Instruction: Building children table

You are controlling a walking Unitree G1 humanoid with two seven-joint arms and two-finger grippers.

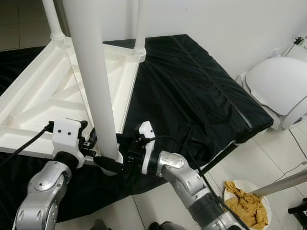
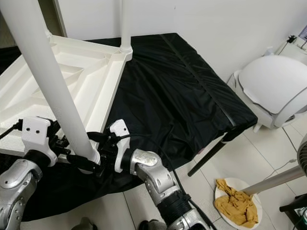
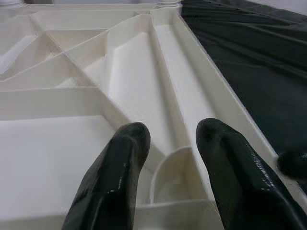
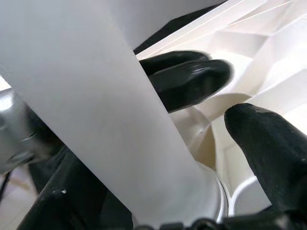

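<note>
A black sheet covers a low platform, and on it the white plastic tabletop lies upside down, its ribbed underside facing up. Two round white legs already stand in the far corner sockets, one at the back left and one at the back right, while a third leg rises steeply from the near corner socket, right where both arms meet. The tabletop looks like hollow moulded plastic: stiff thanks to the ribs, probably light, and smooth enough to slide on the sheet if pushed sideways, so it likely wants steadying at a rim or rib, not on a flat panel. The near leg is a smooth, rigid tube, likely slippery under rubber fingers; the best hold seems to be low down near its collar, where twisting or pressing force goes straight into the socket without levering the long tube over. The right gripper is at that spot, its black fingers spread on either side of the leg's base, close against it but not clearly clamping. The left gripper sits just beside the leg on the other side, its two fingers parted and holding nothing, hovering over the ribbed corner by the socket. Off to the right on the tiled floor sit a white domed appliance and a plate with a yellow cloth.
</note>
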